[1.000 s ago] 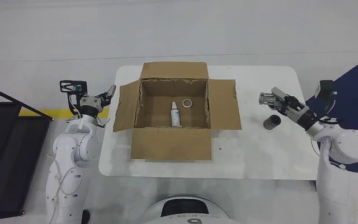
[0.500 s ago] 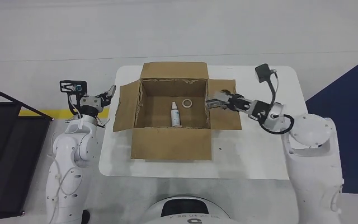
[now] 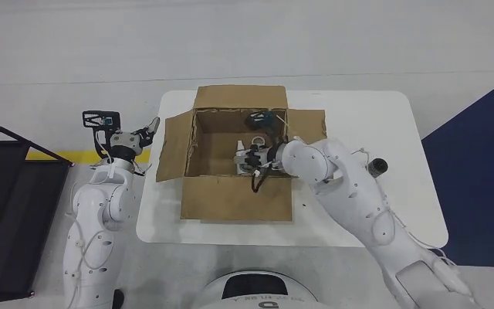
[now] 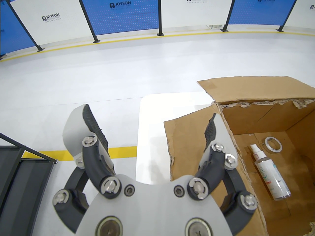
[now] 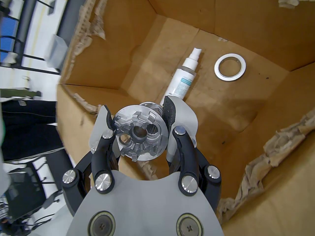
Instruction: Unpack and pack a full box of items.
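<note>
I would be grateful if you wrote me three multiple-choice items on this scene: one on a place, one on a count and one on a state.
1. Where in the cardboard box is the spray bottle?
A. on a folded-out flap
B. lying on its floor
C. standing upright in a corner

2. How many items lie on the box's floor?
A. two
B. four
C. none

3. What is the state of the right end effector?
A. open and empty
B. shut on the metal spool
C. shut on the bottle

Answers:
1 B, as the bottle lies on its side on the brown floor.
2 A, as only the bottle and the ring rest there.
3 B, as its fingers press both sides of the spool, which hangs above the floor.
</note>
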